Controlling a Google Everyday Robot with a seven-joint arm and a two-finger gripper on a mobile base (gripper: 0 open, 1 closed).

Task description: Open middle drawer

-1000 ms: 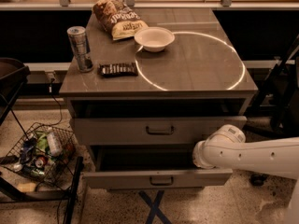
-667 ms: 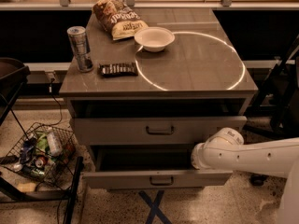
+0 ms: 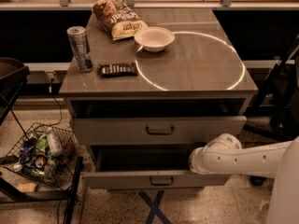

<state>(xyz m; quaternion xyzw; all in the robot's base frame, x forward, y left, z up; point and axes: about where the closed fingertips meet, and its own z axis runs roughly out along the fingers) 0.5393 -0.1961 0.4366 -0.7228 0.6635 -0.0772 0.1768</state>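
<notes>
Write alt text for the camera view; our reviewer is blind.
A white robot arm reaches in from the right, its hand hidden in the gap under the grey top drawer; the middle drawer stands pulled out. A can, chip bag and bowl sit on top.

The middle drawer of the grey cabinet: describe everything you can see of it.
The middle drawer has a low, wide, flat grey front, seemingly painted board, with a small dark bar handle at its centre. It stands pulled out beneath the taller-fronted grey drawer, showing a dark interior behind its front. The robot's white arm reaches over its right end; the gripper is out of sight beyond the wrist, toward that dark opening, so contact cannot be judged.
</notes>
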